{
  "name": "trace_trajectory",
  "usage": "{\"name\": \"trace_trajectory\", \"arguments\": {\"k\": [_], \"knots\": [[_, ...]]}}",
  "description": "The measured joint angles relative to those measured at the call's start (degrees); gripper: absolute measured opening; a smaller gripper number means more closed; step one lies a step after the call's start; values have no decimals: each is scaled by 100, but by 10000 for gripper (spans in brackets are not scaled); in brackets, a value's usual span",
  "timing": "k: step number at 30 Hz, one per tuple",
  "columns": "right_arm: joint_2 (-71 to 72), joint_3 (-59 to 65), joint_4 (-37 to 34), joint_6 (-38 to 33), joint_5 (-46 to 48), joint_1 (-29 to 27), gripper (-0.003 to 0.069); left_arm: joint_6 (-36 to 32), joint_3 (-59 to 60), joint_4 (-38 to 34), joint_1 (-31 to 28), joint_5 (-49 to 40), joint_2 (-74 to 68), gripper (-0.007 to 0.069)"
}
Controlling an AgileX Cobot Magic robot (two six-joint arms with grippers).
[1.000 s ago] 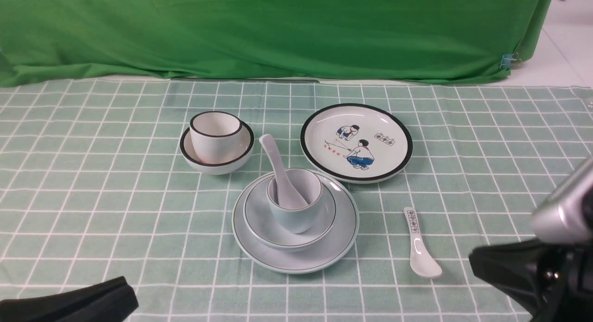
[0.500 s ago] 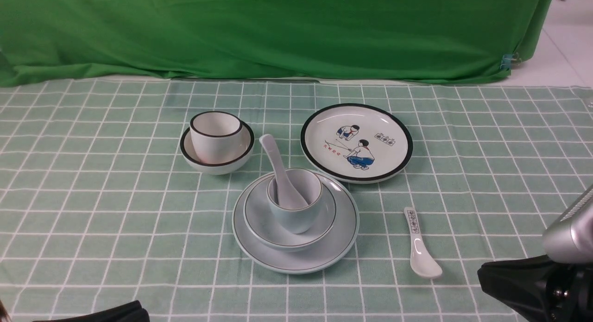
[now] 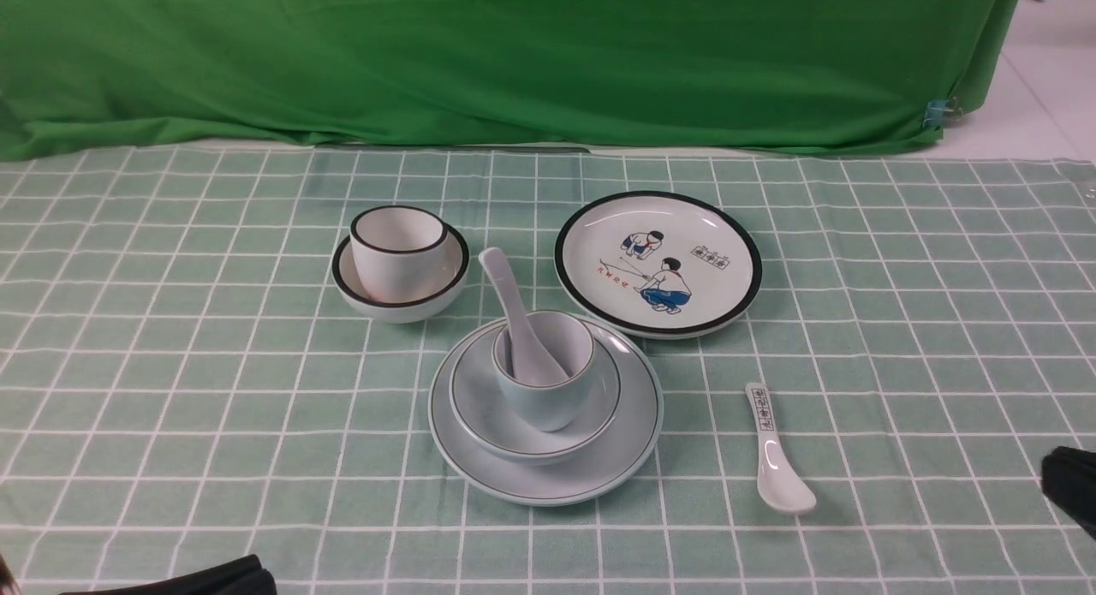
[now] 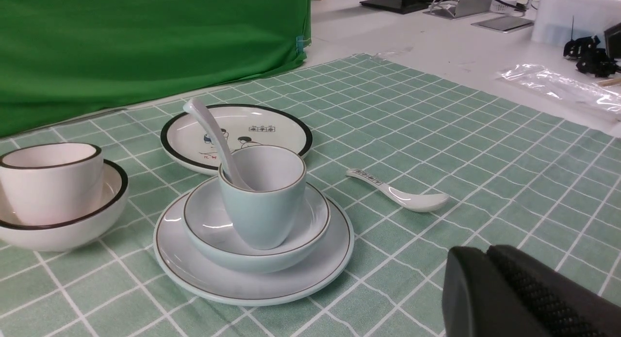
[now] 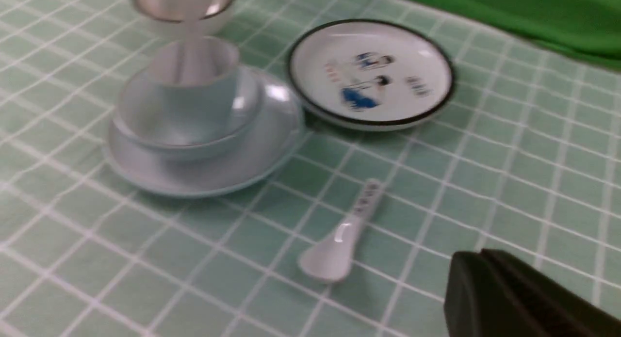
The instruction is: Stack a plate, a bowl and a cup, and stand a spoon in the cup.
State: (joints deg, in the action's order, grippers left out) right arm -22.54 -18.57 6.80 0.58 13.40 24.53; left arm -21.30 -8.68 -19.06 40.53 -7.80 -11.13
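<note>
we look over a tabletop covered by a green cloth with a white grid of lines [image 3: 223, 458], its creases catching the light. behind its far edge we see a deep green fabric drape [image 3: 514, 64], gathered and clipped at one corner, with a white surface [image 4: 349, 26] past it. farther into the room, the left wrist view shows us a crumpled clear plastic bag [image 4: 558, 87], a translucent white bin [image 4: 577, 17] and a few dark cables.

near the middle of the cloth, we have the pale blue-white round plate [image 3: 634, 449] with the pale blue-white bowl [image 3: 479, 407] on it. the pale blue rounded cup [image 3: 548, 407] sits in the bowl, and the glossy white ceramic spoon [image 3: 505, 287] leans in the cup, handle up.

beyond the stack, to its left, a black-rimmed white cup [image 3: 402, 265] sits in a black-rimmed white bowl [image 3: 428, 308]; to its right lies a black-rimmed white plate with cartoon figures [image 3: 685, 227]. a short white spoon with black characters [image 3: 775, 458] lies flat on the cloth, right of the stack.

our left claw [image 4: 485, 254] is closed and empty, and our right claw [image 5: 478, 254] is closed too, holding nothing.
</note>
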Motion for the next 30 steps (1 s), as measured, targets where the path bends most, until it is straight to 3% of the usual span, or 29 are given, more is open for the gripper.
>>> {"name": "trace_trajectory", "arguments": {"k": [4,9,30], "knots": [[1106,930,-49,-58,11,-870,16,0,0,0,0,0,0,12],[2026,1538,-61,-58,169,-1365,16,0,0,0,0,0,0,12],[2246,1890,-193,-108,30,-1458,24,0,1,0,0,18,0,12]]}}
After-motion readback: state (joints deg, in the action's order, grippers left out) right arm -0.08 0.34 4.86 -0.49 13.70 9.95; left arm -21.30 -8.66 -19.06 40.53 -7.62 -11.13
